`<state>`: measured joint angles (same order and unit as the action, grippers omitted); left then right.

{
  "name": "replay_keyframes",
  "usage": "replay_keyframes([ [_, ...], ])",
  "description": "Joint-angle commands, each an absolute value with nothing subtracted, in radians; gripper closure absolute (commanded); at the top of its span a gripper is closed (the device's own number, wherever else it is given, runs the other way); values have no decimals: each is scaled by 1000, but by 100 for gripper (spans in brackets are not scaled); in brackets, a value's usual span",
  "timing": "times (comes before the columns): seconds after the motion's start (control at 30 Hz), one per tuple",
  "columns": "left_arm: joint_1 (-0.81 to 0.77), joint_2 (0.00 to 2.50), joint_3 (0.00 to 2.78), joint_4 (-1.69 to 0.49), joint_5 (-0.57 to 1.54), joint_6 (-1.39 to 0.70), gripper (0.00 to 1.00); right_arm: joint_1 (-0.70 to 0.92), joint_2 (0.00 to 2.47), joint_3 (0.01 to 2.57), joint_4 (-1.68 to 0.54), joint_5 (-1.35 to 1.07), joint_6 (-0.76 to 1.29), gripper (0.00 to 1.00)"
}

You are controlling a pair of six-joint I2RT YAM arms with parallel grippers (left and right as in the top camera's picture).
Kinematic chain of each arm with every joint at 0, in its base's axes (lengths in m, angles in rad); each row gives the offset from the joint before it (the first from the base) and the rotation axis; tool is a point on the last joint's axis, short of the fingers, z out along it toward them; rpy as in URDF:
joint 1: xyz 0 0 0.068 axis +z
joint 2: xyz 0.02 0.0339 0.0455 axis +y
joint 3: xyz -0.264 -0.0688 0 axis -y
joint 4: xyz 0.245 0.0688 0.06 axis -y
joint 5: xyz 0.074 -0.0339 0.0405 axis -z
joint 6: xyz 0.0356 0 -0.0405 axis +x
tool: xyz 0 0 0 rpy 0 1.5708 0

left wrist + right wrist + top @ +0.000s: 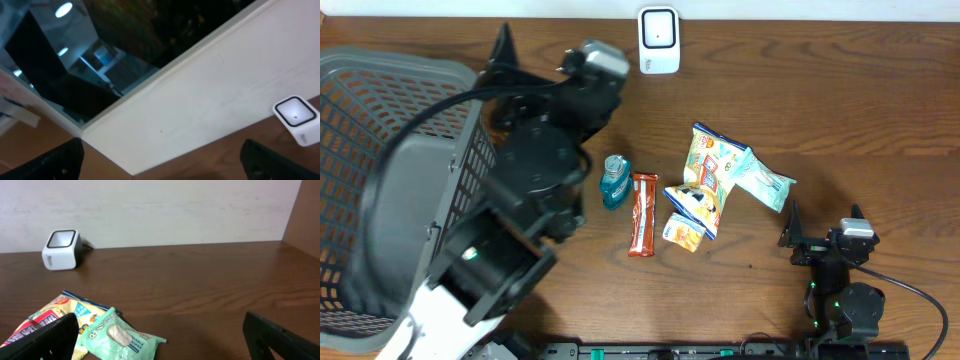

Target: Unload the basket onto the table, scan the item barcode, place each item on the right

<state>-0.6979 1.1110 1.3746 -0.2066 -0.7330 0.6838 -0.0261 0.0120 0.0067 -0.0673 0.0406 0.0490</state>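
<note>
Nearest the overhead camera, the left arm (535,190) reaches over the tabletop (880,100) from 7 o'clock toward 11 o'clock. Its jaws stand fully apart and hold nothing. A grey mesh basket (380,65) occupies the 9 o'clock side, partly covered by the left arm. The right arm (840,270) sits at 4 o'clock, with its jaws likewise fully apart and empty. The items to be scanned lie loose at the centre of the tabletop, none of them gripped. A colourful snack bag (712,160) touches a pale green wipes pack (763,183) on its 3 o'clock side. An orange bar (642,213) lies at the bag's 9 o'clock, with a blue bottle (615,180) just beside it at 10 o'clock. The white barcode scanner (659,40) stands at the 12 o'clock edge, well apart from the items. A small yellow packet (682,232) lies at the bag's 6 o'clock.
</note>
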Motion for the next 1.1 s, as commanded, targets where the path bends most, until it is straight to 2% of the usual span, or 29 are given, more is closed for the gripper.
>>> replay_keyframes([
  [0.0,-640,1047,1378,-253,-603,543,1,-25,8,6,-71,42,55,1],
  [0.47,-372,752,1378,-501,-17,280,1,-25,8,6,-71,42,55,1],
  [0.67,-162,579,1377,-532,176,132,1,-25,8,6,-71,42,55,1],
  [0.83,2,457,1377,-600,348,117,1,-25,8,6,-71,43,55,1],
  [0.93,7,392,1377,-601,398,117,1,-25,8,6,-71,6,64,1],
  [1.0,7,353,1377,-599,411,117,1,-25,8,6,-70,-67,153,1],
  [1.07,7,318,1377,-603,411,117,1,-25,8,6,-64,-150,339,1],
])
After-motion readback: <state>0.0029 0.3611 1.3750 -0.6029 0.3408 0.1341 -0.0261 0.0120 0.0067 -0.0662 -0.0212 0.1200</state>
